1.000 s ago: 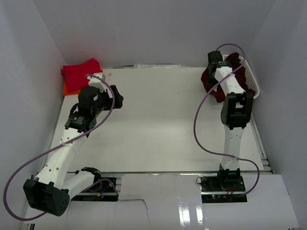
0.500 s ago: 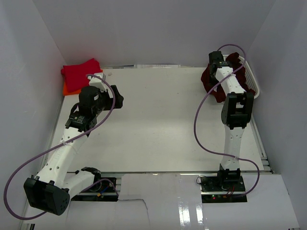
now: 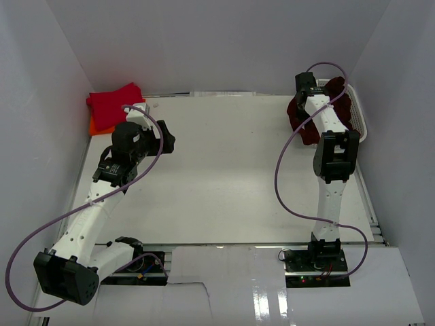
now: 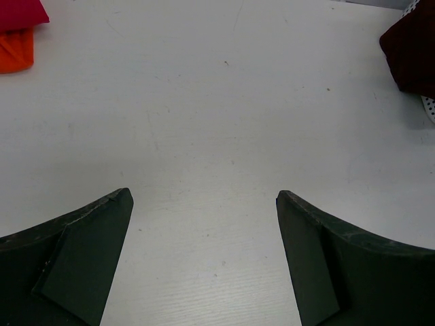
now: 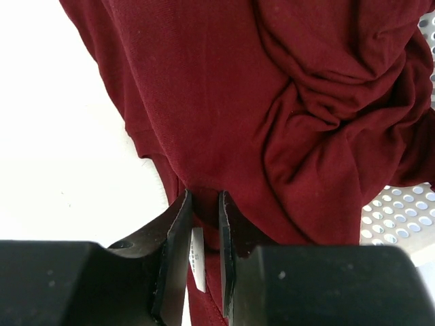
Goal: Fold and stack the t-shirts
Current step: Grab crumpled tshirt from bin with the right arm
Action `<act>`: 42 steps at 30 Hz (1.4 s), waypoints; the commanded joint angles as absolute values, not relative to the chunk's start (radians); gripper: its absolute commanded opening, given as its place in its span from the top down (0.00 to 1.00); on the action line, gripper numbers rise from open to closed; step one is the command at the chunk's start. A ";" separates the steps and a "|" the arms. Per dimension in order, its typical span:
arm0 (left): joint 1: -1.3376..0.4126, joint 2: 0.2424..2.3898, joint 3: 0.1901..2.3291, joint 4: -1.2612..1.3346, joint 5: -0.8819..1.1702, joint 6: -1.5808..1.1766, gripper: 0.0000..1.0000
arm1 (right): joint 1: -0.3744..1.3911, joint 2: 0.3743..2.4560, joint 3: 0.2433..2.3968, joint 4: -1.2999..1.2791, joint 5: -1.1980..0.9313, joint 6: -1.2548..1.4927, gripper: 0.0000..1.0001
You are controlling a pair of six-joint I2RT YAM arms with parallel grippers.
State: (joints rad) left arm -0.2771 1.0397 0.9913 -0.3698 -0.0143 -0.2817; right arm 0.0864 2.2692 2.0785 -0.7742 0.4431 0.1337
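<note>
Far right table [image 3: 224, 170] corner: right gripper [image 5: 203, 197] pinches maroon t-shirt [image 5: 272, 102], basket [image 5: 401, 210] mostly covered | left gripper [image 4: 204, 204] spread | orange t-shirt [image 3: 95, 125] mostly under crimson t-shirt [image 3: 114, 102]

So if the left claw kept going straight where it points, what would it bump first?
Probably just the bare table. The open left claw points between the red shirt and the maroon shirt, so it likely misses both.

Most of orange t-shirt [image 3: 95, 127] hidden under crimson t-shirt [image 3: 114, 103]; only edge vis.
</note>
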 commanded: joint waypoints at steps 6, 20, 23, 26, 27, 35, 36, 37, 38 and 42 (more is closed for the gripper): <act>-0.278 1.026 0.985 -0.353 -0.002 -0.282 0.02 | 0.080 2.240 2.086 -0.775 0.451 0.152 0.61; -0.278 1.022 0.979 -0.351 0.034 -0.291 0.02 | 0.084 2.140 2.020 -0.779 0.442 0.155 0.53; -0.278 1.022 0.979 -0.351 0.035 -0.291 0.02 | 0.092 2.111 1.994 -0.781 0.443 0.155 0.54; -0.278 1.017 0.979 -0.350 0.037 -0.291 0.02 | 0.103 2.085 1.973 -0.778 0.460 0.156 0.54; -0.279 1.017 0.979 -0.351 0.038 -0.291 0.02 | 0.107 2.077 1.967 -0.779 0.465 0.156 0.54; -0.278 1.008 0.974 -0.351 0.037 -0.293 0.02 | 0.126 1.987 1.859 -0.781 0.463 0.173 0.54; -0.278 1.009 0.974 -0.351 0.037 -0.295 0.02 | 0.129 1.979 1.846 -0.784 0.459 0.178 0.54; -0.278 1.009 0.974 -0.351 0.038 -0.295 0.02 | 0.132 1.970 1.830 -0.785 0.454 0.179 0.54; -0.278 1.009 0.973 -0.350 0.041 -0.296 0.02 | 0.136 1.948 1.813 -0.784 0.448 0.179 0.54; -0.278 1.012 0.974 -0.348 0.044 -0.298 0.02 | 0.150 1.907 1.723 -0.773 0.466 0.187 0.53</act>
State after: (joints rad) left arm -0.2771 1.0378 0.9825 -0.3641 0.0280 -0.2901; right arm 0.1410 1.9678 1.7584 -0.7837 0.4461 0.1619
